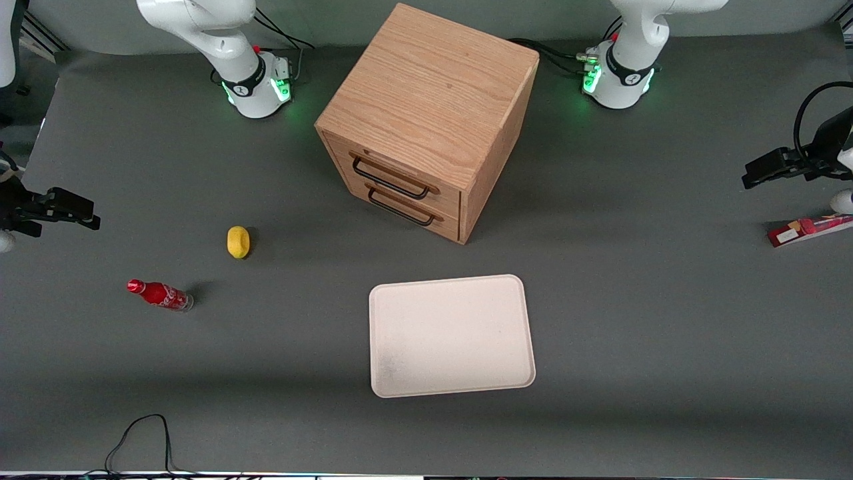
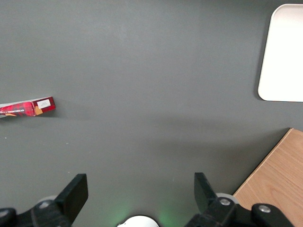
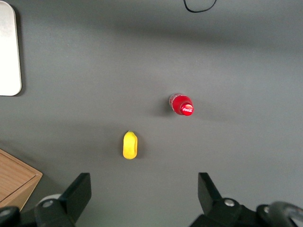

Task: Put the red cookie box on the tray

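The red cookie box [image 1: 806, 230] lies flat on the grey table at the working arm's end, its white end panel turned toward the tray; it also shows in the left wrist view [image 2: 28, 108]. The cream-white tray [image 1: 452, 335] [image 2: 284, 52] rests nearer to the front camera than the wooden cabinet and carries nothing. My left gripper [image 1: 753, 175] [image 2: 139, 189] hovers above the table beside the box, a little farther from the front camera than it. Its fingers are spread wide, open, with only bare table between them.
A wooden two-drawer cabinet [image 1: 426, 120] [image 2: 277, 179] stands mid-table, with the tray in front of its drawers. Toward the parked arm's end lie a yellow lemon-like object [image 1: 238, 241] and a small red cola bottle [image 1: 160, 295]. A black cable [image 1: 140, 440] loops at the table's near edge.
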